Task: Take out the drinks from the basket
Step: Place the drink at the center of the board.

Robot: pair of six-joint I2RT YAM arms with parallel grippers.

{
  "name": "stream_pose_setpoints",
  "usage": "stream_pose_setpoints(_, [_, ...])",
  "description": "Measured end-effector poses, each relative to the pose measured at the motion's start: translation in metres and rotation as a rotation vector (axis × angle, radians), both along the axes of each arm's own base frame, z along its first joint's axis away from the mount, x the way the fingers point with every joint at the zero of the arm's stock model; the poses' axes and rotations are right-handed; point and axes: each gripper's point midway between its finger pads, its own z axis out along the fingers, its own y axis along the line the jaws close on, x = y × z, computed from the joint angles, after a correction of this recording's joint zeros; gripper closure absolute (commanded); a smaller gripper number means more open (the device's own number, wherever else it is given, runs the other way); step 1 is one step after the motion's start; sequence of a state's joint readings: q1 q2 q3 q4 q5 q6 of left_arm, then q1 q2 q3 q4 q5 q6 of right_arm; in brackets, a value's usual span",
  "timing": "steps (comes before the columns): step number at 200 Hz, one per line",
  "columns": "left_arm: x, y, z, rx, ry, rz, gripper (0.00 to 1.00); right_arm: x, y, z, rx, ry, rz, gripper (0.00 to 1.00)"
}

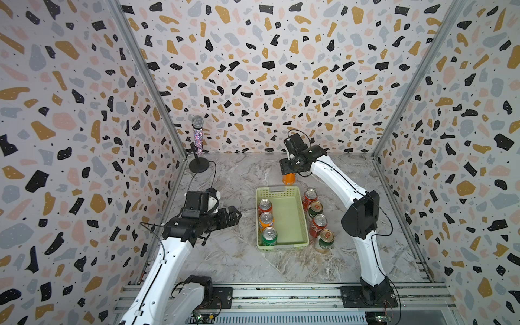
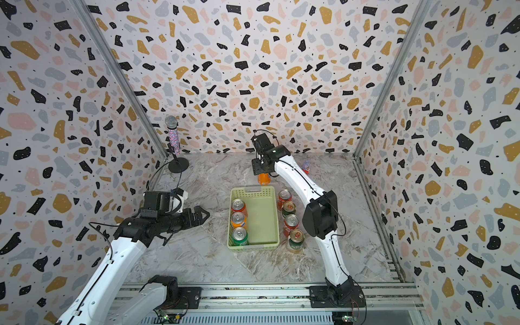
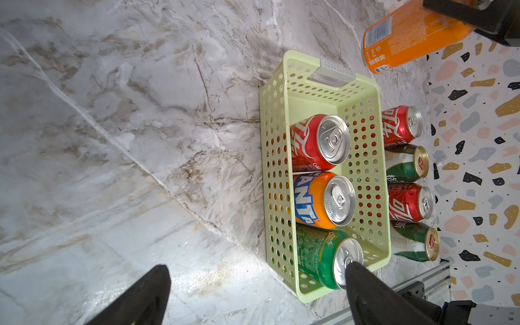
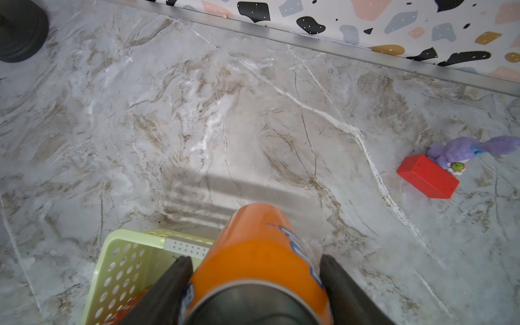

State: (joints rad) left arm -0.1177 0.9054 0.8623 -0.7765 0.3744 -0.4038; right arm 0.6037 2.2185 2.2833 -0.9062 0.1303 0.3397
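- While the right gripper [image 4: 254,261] pinches the held orange can [image 1: 289,179] near its top, that can hangs at 12 o'clock of the basket [image 1: 289,222], just past the far rim in both top views. I cannot tell whether it touches the table [image 1: 239,253].
- Three drinks stand inside along the 9 o'clock wall: red can [image 1: 264,206], middle orange can [image 1: 266,221], green can [image 1: 269,235].
- A row of four cans [image 1: 318,223] stands on the table at 3 o'clock, just beside the basket.
- The left gripper [image 1: 233,216] hovers at 9 o'clock, claw spread and empty.
- Step in hand, I judge: carrying the fifth can out. Next it needs setting upright on bare table, clear of rim and row, then release.
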Motion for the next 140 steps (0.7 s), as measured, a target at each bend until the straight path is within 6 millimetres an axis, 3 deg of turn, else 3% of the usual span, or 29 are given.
stream_pose_setpoints(34, [0.0,-0.002,0.001,-0.009,0.0,-0.007,0.0,0.011,-0.001,-0.02,-0.019,0.012,-0.016,0.83])
stream_pose_setpoints(116, [0.002,-0.002,0.002,-0.012,-0.011,-0.008,0.0,0.013,0.002,-0.065,-0.032,0.071,-0.03,0.84])
stream_pose_setpoints(140, [0.002,-0.003,0.002,-0.013,-0.011,-0.009,0.0,0.01,0.002,-0.087,-0.03,0.092,-0.04,0.84])
